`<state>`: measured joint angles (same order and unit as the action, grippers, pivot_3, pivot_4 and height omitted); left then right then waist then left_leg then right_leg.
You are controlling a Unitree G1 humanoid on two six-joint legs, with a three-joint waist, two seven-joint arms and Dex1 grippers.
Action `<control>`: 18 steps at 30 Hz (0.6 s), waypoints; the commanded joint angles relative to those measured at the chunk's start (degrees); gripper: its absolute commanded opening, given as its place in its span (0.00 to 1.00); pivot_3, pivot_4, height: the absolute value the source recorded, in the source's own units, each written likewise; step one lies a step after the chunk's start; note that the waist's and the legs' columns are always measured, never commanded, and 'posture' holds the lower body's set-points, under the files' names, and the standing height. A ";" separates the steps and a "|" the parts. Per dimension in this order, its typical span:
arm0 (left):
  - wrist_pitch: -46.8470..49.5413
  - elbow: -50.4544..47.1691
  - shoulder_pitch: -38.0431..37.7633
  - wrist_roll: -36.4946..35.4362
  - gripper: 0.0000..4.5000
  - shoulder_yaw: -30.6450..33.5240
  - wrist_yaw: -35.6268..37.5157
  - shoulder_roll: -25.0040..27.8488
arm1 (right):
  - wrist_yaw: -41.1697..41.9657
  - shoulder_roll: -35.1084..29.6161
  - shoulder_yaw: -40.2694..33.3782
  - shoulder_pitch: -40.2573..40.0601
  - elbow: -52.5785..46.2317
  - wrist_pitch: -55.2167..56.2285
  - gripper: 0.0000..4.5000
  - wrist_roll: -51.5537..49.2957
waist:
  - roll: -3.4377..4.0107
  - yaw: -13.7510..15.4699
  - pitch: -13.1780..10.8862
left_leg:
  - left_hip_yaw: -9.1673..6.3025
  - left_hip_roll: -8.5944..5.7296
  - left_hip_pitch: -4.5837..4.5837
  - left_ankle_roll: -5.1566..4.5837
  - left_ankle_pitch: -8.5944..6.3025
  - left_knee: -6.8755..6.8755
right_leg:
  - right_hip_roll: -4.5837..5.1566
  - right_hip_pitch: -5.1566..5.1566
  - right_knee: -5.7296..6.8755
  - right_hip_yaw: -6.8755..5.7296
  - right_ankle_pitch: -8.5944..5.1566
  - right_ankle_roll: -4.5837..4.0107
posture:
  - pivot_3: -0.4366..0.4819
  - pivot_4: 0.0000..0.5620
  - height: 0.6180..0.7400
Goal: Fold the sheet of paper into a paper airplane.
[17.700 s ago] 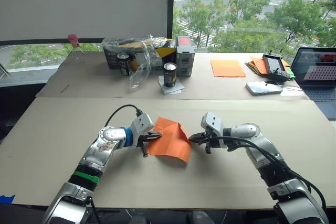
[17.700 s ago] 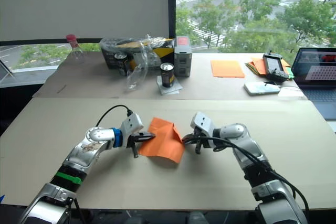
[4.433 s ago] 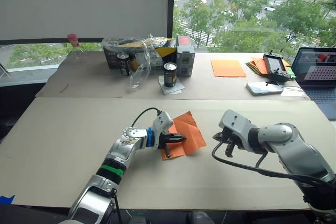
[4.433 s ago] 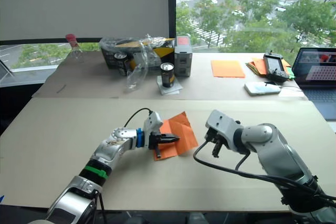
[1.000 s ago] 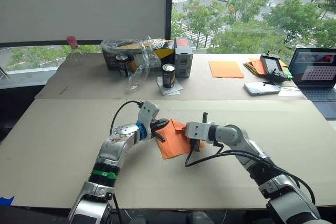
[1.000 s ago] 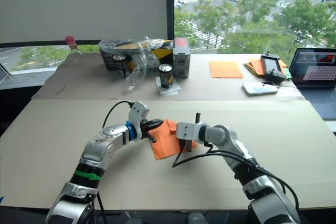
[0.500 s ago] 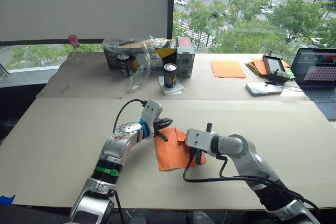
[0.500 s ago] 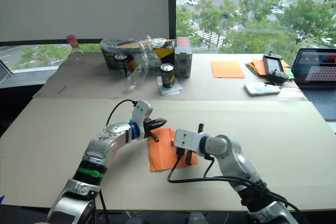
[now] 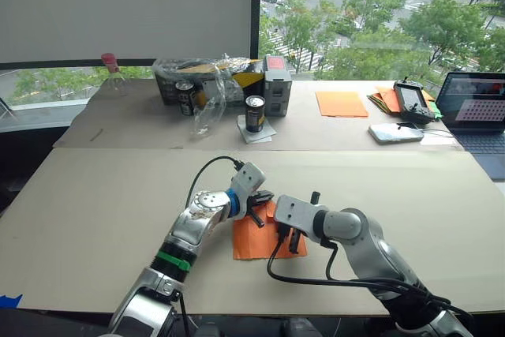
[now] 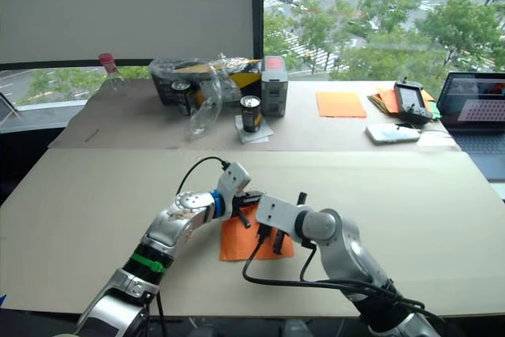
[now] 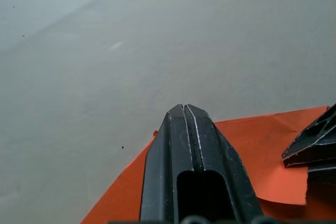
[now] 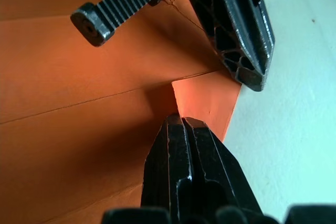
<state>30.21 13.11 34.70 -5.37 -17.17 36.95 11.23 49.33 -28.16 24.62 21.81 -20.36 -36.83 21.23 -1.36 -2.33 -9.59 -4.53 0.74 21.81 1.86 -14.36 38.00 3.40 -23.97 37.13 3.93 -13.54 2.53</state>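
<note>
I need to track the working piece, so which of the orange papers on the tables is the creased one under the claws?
The folded sheet of paper on the near table, beneath both claws; the smooth orange sheet lies flat on the far table.

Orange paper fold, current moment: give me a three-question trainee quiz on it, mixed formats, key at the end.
1. True or false: the left gripper has its fingers shut, tips over the sheet of paper.
2. Where does the smooth orange sheet lie? A) on the far table B) under the right gripper C) on the laptop
3. Fill in: the right gripper's fingers are ____.

Key: 1 true; 2 A; 3 shut
</note>
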 commanded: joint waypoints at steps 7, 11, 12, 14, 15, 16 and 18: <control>0.63 0.60 -0.66 3.48 0.00 -3.12 0.34 0.06 | 0.77 0.25 -4.41 -2.63 -5.43 -6.98 0.43 -5.92 | -0.01 0.06 0.05 | 0.00 0.00 -0.09 0.00 0.00 0.00 | 0.00 0.09 -0.01 0.00 -0.01 0.01 | 0.48 0.27 0.93; 0.55 0.42 -1.05 3.77 0.00 -3.29 0.65 0.19 | 3.82 -1.49 -12.99 -2.76 -12.09 -13.36 0.58 -13.77 | -0.01 0.12 0.05 | -0.01 0.00 -0.06 0.00 0.00 0.00 | 0.00 0.08 -0.03 0.00 -0.01 0.02 | 0.48 0.27 0.93; 0.57 0.32 -1.14 3.73 0.00 -3.23 0.73 0.17 | 4.35 -2.01 -15.36 -2.22 -13.10 -13.56 0.58 -15.86 | -0.01 0.13 0.05 | -0.01 -0.02 -0.05 0.00 0.00 0.00 | 0.02 0.08 -0.02 0.00 -0.01 0.02 | 0.48 0.27 0.93; 0.52 0.22 -1.27 3.70 0.00 -3.13 0.81 0.19 | 3.98 -0.35 -19.95 -0.70 -14.65 -16.75 0.58 -20.40 | -0.01 0.04 0.05 | -0.01 -0.01 -0.07 0.00 0.00 0.00 | 0.01 0.10 -0.01 0.00 -0.01 0.02 | 0.48 0.27 0.93; 0.50 0.19 -1.30 3.70 0.00 -3.11 0.84 0.18 | 2.95 0.70 -21.29 0.03 -14.72 -17.99 0.58 -21.89 | -0.01 -0.04 0.05 | -0.01 -0.01 -0.09 0.00 0.00 0.00 | 0.01 0.09 0.00 0.00 -0.01 0.02 | 0.48 0.27 0.93; 0.54 0.03 -1.42 3.68 0.00 -3.13 0.86 0.16 | 1.72 1.34 -21.84 0.41 -14.35 -18.39 0.58 -22.63 | -0.01 -0.05 0.05 | -0.02 0.01 -0.12 0.00 0.00 0.00 | -0.02 0.11 0.01 0.00 -0.01 0.02 | 0.48 0.27 0.93; 0.74 -0.44 -1.76 3.49 0.00 -3.15 0.90 -0.02 | -1.86 2.66 -20.77 0.36 -11.43 -17.86 0.46 -22.18 | -0.01 -0.02 0.05 | -0.04 0.02 -0.15 0.00 0.00 -0.01 | -0.04 0.13 0.01 -0.02 -0.01 0.02 | 0.48 0.27 0.93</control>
<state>29.47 12.58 34.43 -2.29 -19.24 37.22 11.19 49.75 -26.02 3.56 22.36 -32.46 -54.55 -0.23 -1.37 -2.35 -9.54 -4.57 0.77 21.66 1.85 -14.36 37.98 3.36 -23.83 37.14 3.90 -13.55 2.54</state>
